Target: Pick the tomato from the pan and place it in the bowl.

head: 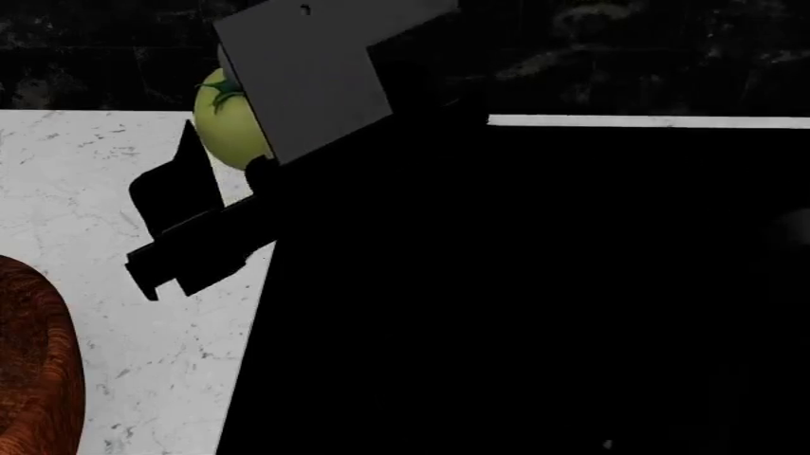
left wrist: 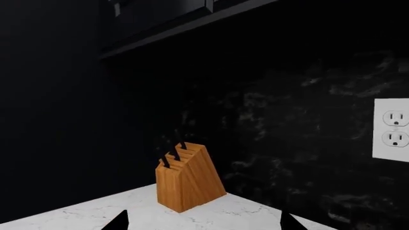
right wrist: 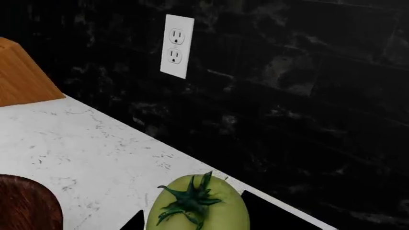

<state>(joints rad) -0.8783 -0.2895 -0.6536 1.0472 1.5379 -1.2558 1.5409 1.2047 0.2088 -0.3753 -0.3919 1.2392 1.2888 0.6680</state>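
Observation:
The yellow-green tomato with its dark green stem sits between the fingers of my right gripper, which is shut on it. In the head view the tomato peeks out at the upper left behind the arm's grey block, held over the white counter near the black wall. The reddish-brown wooden bowl lies at the left edge, below and left of the tomato; its rim also shows in the right wrist view. The pan cannot be made out in the black area. My left gripper is open over bare counter, holding nothing.
A wooden knife block stands on the white marble counter by the dark backsplash. A white wall outlet is on that wall. A black surface fills the right of the head view, and a dark cabinet hangs overhead.

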